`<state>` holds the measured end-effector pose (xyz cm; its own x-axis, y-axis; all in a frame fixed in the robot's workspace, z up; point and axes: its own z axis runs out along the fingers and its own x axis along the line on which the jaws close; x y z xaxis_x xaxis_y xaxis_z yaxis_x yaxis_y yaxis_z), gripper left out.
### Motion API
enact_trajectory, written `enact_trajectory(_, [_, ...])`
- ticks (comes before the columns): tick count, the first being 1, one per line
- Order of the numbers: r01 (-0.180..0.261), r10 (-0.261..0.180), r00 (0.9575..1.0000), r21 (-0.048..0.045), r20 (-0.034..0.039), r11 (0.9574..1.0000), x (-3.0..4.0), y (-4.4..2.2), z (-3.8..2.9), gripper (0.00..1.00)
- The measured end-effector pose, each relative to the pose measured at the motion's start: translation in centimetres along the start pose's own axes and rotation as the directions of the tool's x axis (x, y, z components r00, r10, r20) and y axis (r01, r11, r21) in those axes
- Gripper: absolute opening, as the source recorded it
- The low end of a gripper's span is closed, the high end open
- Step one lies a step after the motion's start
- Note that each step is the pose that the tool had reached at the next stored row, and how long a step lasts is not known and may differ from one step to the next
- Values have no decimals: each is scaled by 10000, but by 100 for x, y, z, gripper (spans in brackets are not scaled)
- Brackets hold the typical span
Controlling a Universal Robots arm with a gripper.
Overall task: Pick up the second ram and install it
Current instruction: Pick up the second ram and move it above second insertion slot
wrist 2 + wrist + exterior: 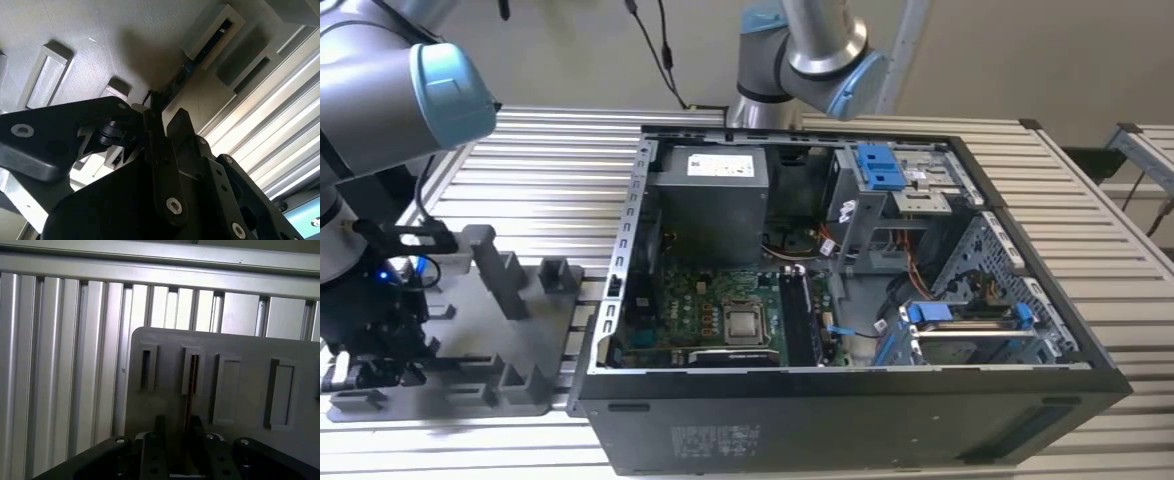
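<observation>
The second ram is a thin dark strip standing on edge in a slot of the grey holder plate. In the second wrist view the ram runs from that slot down towards my fingers. My gripper is low over the plate with one dark finger on each side of the strip. A gap shows between the strip and one fingertip, so the jaws stand open around it. In the exterior view my gripper is down at the grey holder plate, at the exterior view's left of the computer case.
The open computer case lies in the middle of the slatted aluminium table, with its motherboard and silver processor chip exposed. Tall grey posts rise from the holder plate. A second arm stands behind the case.
</observation>
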<state>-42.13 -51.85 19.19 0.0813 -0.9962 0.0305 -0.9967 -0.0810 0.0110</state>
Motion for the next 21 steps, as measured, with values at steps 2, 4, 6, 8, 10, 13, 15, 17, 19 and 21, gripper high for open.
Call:
enact_trajectory(2, [1, -1, 10000, 0, 0, 10000, 0, 0, 0, 32])
enact_trajectory(4, [2, -2, 10000, 0, 0, 10000, 0, 0, 0, 32])
enact_trajectory(6, [0, 0, 10000, 2, 1, 10000, -11, -1, 0, 32])
enact_trajectory(8, [2, -2, 10000, 0, 0, 10000, -19, -2, 0, 32])
enact_trajectory(10, [-2, 2, 10000, 0, -1, 10000, -33, -3, -1, 32])
enact_trajectory(13, [-11, 11, 10000, 0, 1, 10000, -61, -5, -2, 32])
enact_trajectory(15, [-12, 12, 10000, 0, 1, 10000, -61, -5, -1, 32])
enact_trajectory(17, [-13, 13, 10000, 0, 1, 10000, -61, -5, -1, 32])
enact_trajectory(19, [-14, 14, 10000, -1, 0, 10000, -62, -5, -2, 30])
enact_trajectory(21, [-14, 14, 10000, 0, 1, 10000, -62, -5, -1, 30])
